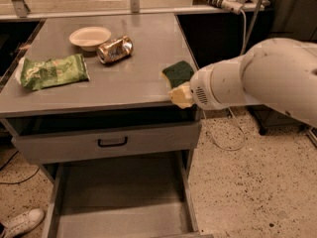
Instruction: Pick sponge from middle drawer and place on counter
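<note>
Sponge (177, 72) (green side up) is at the right edge of the counter surface (133, 81), with the gripper (180, 87) jaws clamped on it.

bag (53, 72): left on the counter (124, 90); we see pale print on the green wrapper, but we can read no word of it.
can (115, 49): far side, on its side just beside the bowl (89, 36); we make out no brand or lettering.
sponge (177, 72): near the counter's right edge; we read nothing on its dark green face.
gripper (181, 94): at the counter's near right edge, against the sponge; we read nothing on it or on the white arm (247, 81).
overall: we find no legible text, number or sign anywhere.
</note>
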`<action>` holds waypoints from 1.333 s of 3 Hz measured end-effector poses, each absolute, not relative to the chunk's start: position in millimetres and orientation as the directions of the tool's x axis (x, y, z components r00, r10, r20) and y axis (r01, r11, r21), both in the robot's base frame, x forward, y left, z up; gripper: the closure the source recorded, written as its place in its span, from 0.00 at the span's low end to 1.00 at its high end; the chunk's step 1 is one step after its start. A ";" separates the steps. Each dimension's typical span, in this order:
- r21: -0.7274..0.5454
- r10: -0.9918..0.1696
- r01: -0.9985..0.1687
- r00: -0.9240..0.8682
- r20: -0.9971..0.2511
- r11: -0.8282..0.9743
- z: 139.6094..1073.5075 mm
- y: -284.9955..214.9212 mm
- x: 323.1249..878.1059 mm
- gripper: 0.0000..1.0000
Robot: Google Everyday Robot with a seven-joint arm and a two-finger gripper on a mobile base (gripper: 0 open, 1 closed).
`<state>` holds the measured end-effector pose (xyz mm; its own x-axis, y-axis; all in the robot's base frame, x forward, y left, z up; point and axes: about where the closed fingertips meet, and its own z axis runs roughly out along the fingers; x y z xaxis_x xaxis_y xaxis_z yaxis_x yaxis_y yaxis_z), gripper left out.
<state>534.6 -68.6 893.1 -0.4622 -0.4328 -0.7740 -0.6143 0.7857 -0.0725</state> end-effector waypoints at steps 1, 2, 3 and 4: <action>-0.068 -0.439 -0.635 -0.447 -0.779 0.769 909.9 -53.0 557.8 1.00; -0.067 -0.459 -0.672 -0.426 -0.780 0.738 923.7 -30.2 581.6 1.00; -0.078 -0.505 -0.711 -0.413 -0.758 0.699 921.9 -5.4 599.6 1.00; -0.089 -0.554 -0.754 -0.391 -0.735 0.651 912.9 22.9 611.8 1.00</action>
